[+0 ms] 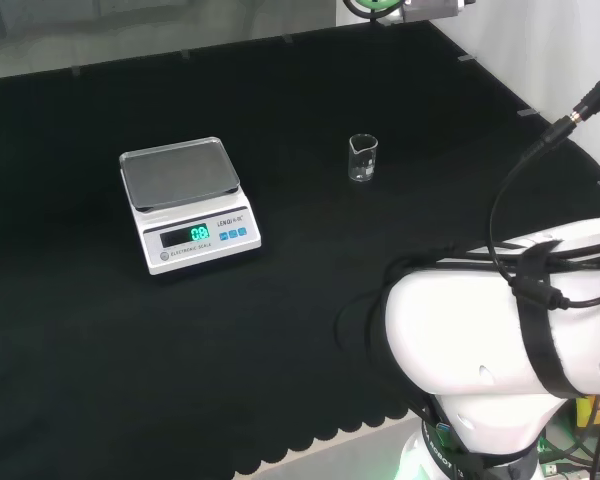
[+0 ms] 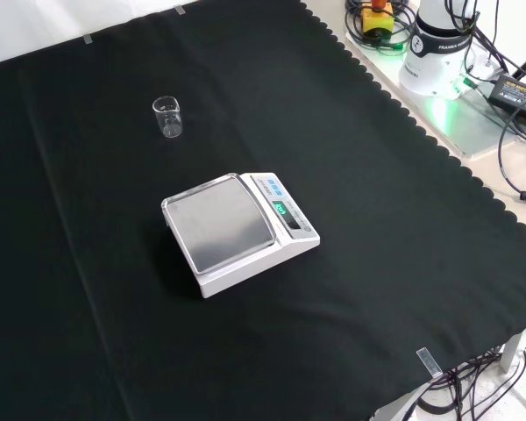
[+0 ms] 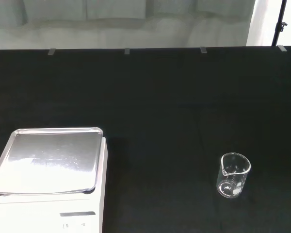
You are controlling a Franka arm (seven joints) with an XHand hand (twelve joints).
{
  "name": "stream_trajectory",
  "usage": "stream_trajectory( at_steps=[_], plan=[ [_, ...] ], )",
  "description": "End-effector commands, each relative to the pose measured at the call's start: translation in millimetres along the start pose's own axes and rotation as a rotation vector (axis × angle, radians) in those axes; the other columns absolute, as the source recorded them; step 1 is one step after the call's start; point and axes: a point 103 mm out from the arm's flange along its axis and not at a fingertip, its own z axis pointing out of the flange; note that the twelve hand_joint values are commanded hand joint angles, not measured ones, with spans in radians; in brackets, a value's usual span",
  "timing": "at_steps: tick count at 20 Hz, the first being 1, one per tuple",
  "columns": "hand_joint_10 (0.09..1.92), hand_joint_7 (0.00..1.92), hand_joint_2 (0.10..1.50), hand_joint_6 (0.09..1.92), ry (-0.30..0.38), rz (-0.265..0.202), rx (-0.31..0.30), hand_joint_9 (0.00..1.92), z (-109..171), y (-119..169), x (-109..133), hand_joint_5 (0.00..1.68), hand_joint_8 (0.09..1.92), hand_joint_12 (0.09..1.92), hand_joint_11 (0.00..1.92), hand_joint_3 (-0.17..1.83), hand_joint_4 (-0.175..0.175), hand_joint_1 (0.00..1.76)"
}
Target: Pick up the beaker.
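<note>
I can't tell how the hand's fingers are set from here. The arm's big white link (image 1: 500, 320) bulks at the head view's right, smooth and rounded, black cables strapped across it. On the black cloth (image 1: 280, 350) the beaker (image 1: 363, 158) stands upright, small clear glass with a little pouring lip, and looks empty. It sits well apart from the scale (image 1: 188, 205), to the scale's right in the head view, beyond it in the front view. The scale is a white box with a flat, brushed metal tray, rounded at the corners, bare on top.
</note>
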Motion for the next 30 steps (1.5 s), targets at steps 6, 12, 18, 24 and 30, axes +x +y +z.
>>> stream_trajectory(
  at_steps=[6,12,18,24,30],
  plan=[
    [0.41,0.00,0.77,0.09,0.005,0.013,0.000,0.00,2.1,-0.6,-2.9,0.11,0.38,1.44,0.00,0.27,-0.043,0.42],
    [0.41,0.00,0.78,0.09,0.014,0.023,0.007,0.00,4.6,3.6,-8.2,0.11,0.38,1.44,0.00,0.26,-0.043,0.42],
    [0.41,0.00,0.78,0.09,0.015,0.031,0.043,0.00,17.9,19.5,-20.6,0.11,0.38,1.44,0.00,0.26,-0.043,0.41],
    [0.43,0.00,0.76,0.09,0.035,0.033,0.067,0.00,37.8,56.3,-26.0,0.17,0.44,1.44,0.00,0.21,-0.062,0.38],
    [0.49,0.00,0.75,0.09,0.040,0.051,0.116,0.00,60.9,99.4,-28.6,0.22,0.52,1.46,0.00,0.15,-0.068,0.37]
  ],
)
